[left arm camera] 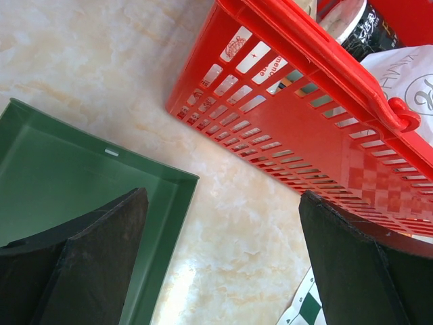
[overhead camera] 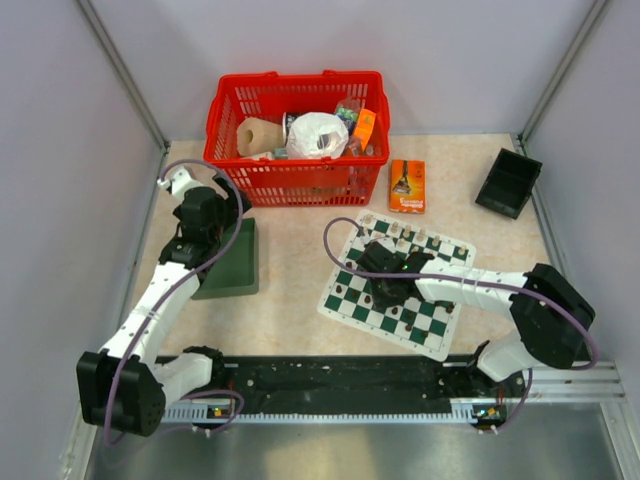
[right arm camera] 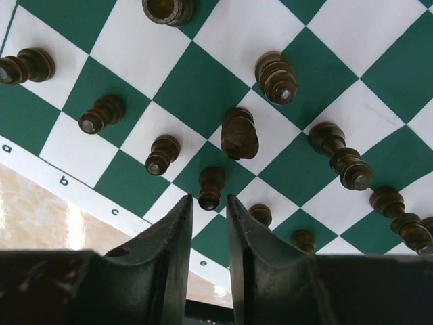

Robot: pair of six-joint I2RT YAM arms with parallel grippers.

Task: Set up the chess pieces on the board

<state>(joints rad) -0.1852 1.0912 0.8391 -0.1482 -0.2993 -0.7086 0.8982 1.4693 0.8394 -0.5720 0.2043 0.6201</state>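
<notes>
The board point(overhead camera: 342, 298) lies skewed at right of centre. Dark chess pieces point(right arm camera: 238, 133) stand on its squares near the lettered edge. My right gripper point(overhead camera: 385, 275) hangs low over the board. Its jaws point(right arm camera: 208, 198) are a narrow way apart, open, with a dark pawn point(right arm camera: 211, 186) standing upright on a green square right at the tips, a sliver of gap on each side. Cream pieces point(overhead camera: 410, 238) line the far edge. My left gripper point(overhead camera: 205, 215) hovers wide open point(left arm camera: 223, 195) and empty between the tray and basket.
A red basket point(overhead camera: 300, 180) of groceries stands at the back, close to my left gripper point(left arm camera: 325, 135). The plain green tray point(overhead camera: 232, 262) lies under the left arm point(left arm camera: 67, 169). An orange box point(overhead camera: 407, 186) and a black tray point(overhead camera: 508, 183) sit behind the board.
</notes>
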